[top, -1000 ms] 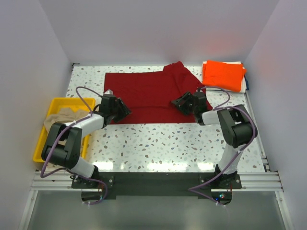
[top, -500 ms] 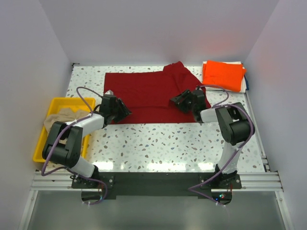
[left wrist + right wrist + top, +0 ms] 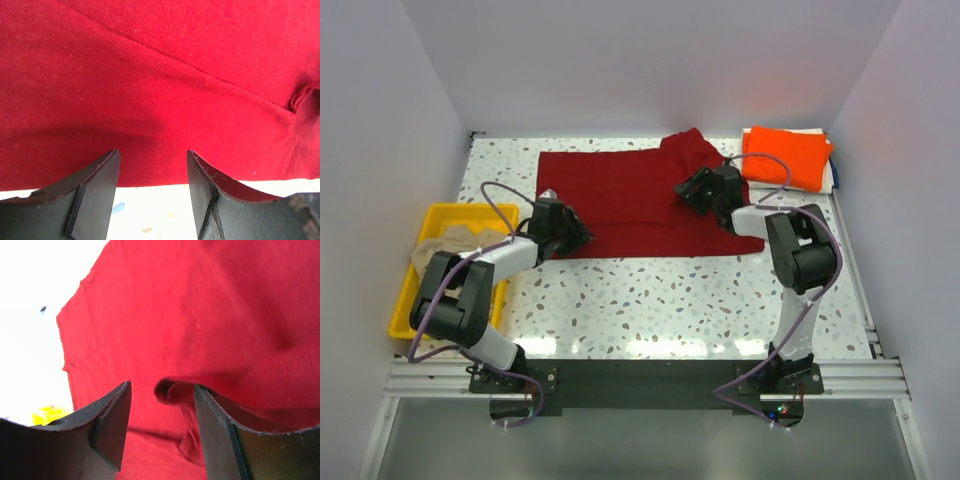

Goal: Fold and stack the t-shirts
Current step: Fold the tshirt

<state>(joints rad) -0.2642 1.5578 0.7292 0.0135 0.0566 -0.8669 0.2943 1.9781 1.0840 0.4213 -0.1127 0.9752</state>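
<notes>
Spread flat for folding: red tee (image 3: 620,200). At its near-left hem, left gripper (image 3: 152,160), fingers wide astride the edge, likely set to pinch. Over its right part, right gripper (image 3: 162,390), fingers half apart, a fold draped on one, apparently not pinched. Right of red tee: orange tee (image 3: 785,158), folded, probably the stack's base. Left of red tee: tray (image 3: 400,310), holding crumpled beige tee (image 3: 445,245).

Dark red t-shirt (image 3: 160,75) is soft matt knit cloth with a fine weave, creased. Orange t-shirt (image 3: 785,157) and beige t-shirt (image 3: 448,245) are matt cloth too. Tray (image 3: 404,318) is smooth yellow plastic. Table (image 3: 660,295) is speckled, glossy, stone-like. My left fingers (image 3: 97,192) are matt black, plastic-looking.
</notes>
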